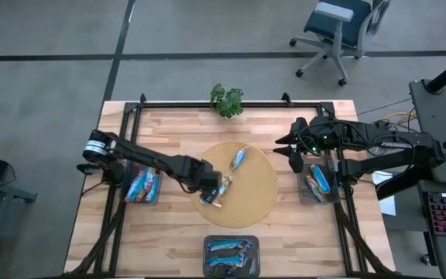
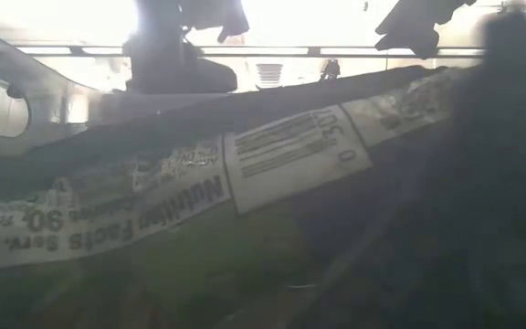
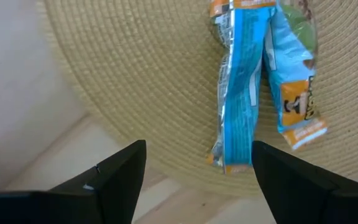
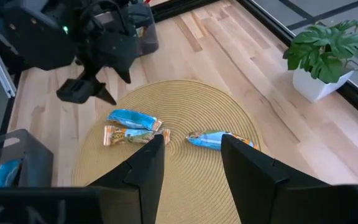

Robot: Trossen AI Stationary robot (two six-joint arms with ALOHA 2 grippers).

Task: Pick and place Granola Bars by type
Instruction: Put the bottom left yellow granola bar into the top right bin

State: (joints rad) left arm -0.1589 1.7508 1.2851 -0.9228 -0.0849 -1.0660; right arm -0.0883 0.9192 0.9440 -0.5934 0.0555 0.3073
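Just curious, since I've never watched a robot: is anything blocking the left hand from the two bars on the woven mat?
Nothing visible does. The left hand hangs open just above the two bars on the woven mat, with only bare mat between.

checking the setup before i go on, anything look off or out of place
Yes: the low view is almost wholly blocked by a wrapper lying right against that camera, its nutrition label filling the picture. On the table nothing looks spilled: three bars lie on the round mat, the rest sit in bins.
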